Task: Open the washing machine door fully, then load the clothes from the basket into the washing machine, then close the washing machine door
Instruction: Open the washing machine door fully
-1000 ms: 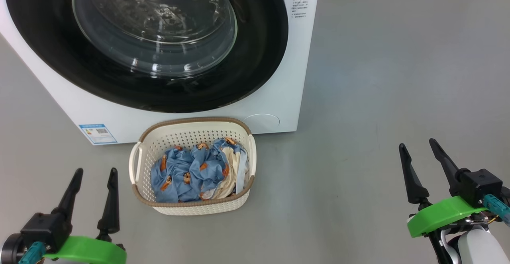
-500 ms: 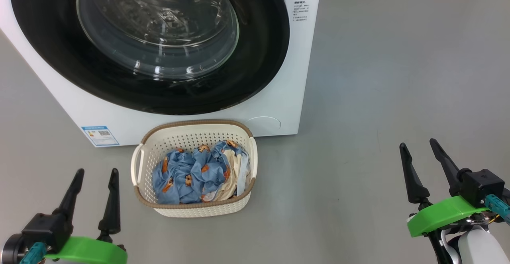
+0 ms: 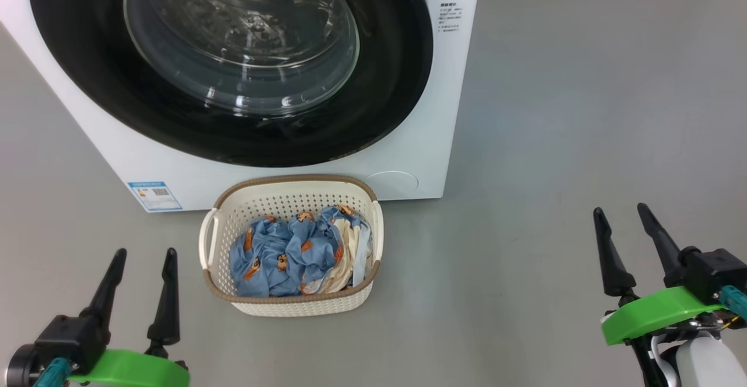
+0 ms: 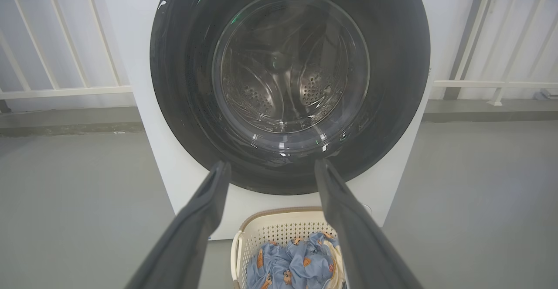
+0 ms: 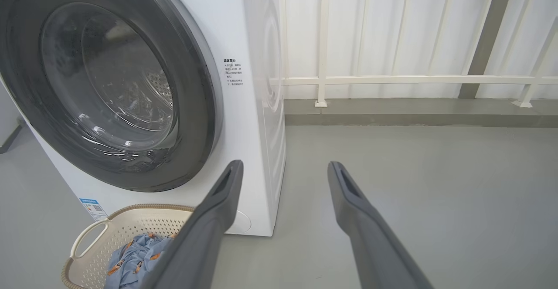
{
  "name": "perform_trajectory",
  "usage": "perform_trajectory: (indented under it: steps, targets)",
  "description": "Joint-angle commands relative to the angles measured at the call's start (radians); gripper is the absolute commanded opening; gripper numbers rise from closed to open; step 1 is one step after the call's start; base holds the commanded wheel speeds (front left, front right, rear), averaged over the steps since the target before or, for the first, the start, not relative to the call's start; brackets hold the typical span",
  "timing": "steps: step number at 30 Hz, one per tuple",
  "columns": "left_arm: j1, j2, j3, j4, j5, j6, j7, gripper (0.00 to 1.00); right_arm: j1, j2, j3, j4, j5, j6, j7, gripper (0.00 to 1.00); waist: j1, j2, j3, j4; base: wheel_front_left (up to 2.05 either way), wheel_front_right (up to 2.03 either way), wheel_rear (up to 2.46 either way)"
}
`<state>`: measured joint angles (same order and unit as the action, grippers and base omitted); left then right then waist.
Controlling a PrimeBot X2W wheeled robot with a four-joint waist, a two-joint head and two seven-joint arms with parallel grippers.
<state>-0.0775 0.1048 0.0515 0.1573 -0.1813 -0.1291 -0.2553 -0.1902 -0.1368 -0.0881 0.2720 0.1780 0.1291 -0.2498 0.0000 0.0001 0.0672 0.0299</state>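
The first step has not begun: the washing machine door [image 3: 239, 54] sits shut against the front of the washing machine [image 3: 458, 112], its glass bowl sinking inward, away from the robot. Both end effectors hang low with their fingers spread wide and nothing between them. The left end effector [image 3: 146, 253] faces the door nearly square on. In its wrist view the round window lies straight ahead and above, framed between the two fingers. The right end effector [image 3: 620, 208] stands off to the side, with the door ahead, above and to its left. Its fingers point past the machine's right-hand corner at bare floor [image 3: 554, 112]. The left arm therefore looks nearer the door's centre and the right arm nearer its right rim. No handle or recess is clear enough to say which rim should be pulled, so that judgement decides which arm should reach. The basket [image 3: 292, 305] stands on the floor just below the door, close ahead and to the right of the left end effector and well to the left of the right one. The clothes [image 3: 286, 253] are bunched inside it.
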Motion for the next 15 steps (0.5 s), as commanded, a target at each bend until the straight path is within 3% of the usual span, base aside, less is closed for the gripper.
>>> perform_trajectory:
  steps: [1, 8, 15]
  targets:
    - [-0.014, 0.015, 0.031, -0.032, 0.004, -0.001, -0.006, 1.0, -0.035, -0.006, 0.011, -0.026, 0.008, 0.002, -0.012, 1.0, 0.0, -0.0001, 0.005, 0.005, 0.0, 0.0, 0.0]
    - [-0.01, 0.001, 0.015, -0.047, -0.002, -0.002, -0.006, 1.0, -0.112, 0.009, -0.054, -0.038, 0.083, 0.002, -0.012, 1.0, 0.0, -0.0001, 0.035, 0.033, 0.0, 0.0, 0.0]
    - [-0.006, -0.012, -0.009, -0.043, -0.006, -0.002, -0.006, 1.0, -0.254, 0.037, -0.145, -0.018, 0.29, 0.002, -0.007, 1.0, 0.0, -0.0001, 0.066, 0.061, 0.0, 0.0, 0.0]
